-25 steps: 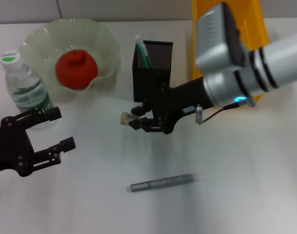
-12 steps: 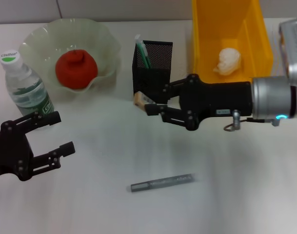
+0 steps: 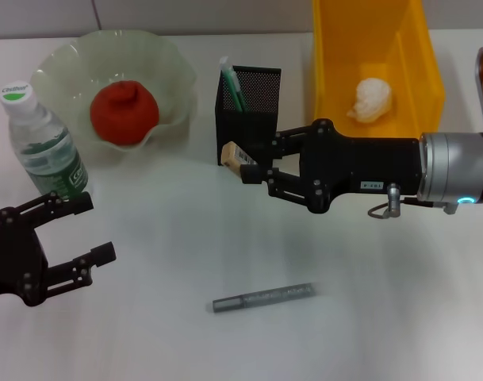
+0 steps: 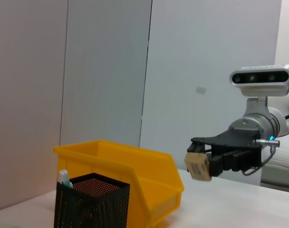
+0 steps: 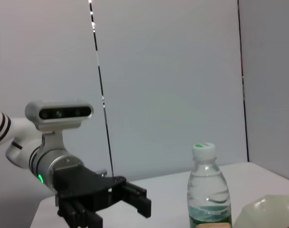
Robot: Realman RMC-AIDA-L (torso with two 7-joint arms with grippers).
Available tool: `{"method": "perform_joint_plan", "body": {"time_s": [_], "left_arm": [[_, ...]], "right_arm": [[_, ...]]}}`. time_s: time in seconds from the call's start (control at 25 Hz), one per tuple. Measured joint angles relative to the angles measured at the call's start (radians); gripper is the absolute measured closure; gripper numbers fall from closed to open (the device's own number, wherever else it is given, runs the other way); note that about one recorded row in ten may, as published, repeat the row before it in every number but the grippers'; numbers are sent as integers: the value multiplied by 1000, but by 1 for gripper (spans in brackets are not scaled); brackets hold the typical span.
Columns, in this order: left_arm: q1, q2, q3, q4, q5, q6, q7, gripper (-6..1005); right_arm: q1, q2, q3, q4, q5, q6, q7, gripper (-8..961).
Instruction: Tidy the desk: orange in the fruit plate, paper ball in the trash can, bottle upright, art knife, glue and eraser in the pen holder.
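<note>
My right gripper is shut on the beige eraser, which it holds in the air just in front of the black mesh pen holder. The left wrist view shows the eraser raised to the right of the pen holder. A green-and-white glue stick stands in the holder. The grey art knife lies on the table nearer the front. The orange rests in the fruit plate. The bottle stands upright. The paper ball lies in the yellow trash can. My left gripper hangs open at the front left.
The trash can stands right behind my right arm, close beside the pen holder. In the right wrist view, my left gripper and the bottle are seen from across the table. White table top stretches between the knife and both arms.
My right gripper has carried the eraser back and to the right, up to the pen holder's front, while the arm rose. The left gripper drifted slightly toward the table's front edge.
</note>
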Motion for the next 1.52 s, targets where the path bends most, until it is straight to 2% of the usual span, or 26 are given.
{"method": "perform_joint_plan", "body": {"time_s": [0.24, 0.52, 0.8, 1.24, 1.4, 1.52], "left_arm": [[2, 2, 2, 0, 2, 3, 2, 230], [2, 2, 6, 0, 3, 5, 2, 230], [3, 1, 6, 0, 3, 7, -8, 230], [4, -1, 1, 0, 3, 7, -7, 230], [3, -4, 5, 0, 3, 1, -1, 230], [0, -5, 6, 0, 3, 0, -1, 230]], "right_arm": [[-6, 0, 2, 6, 40, -13, -28, 689], [-43, -1, 4, 36, 175, -52, -135, 685], [-64, 2, 85, 55, 225, -9, -192, 682], [43, -1, 94, 54, 202, 229, -108, 677], [109, -2, 94, 38, 85, 321, -6, 675], [129, -2, 94, 38, 49, 347, 17, 674]]}}
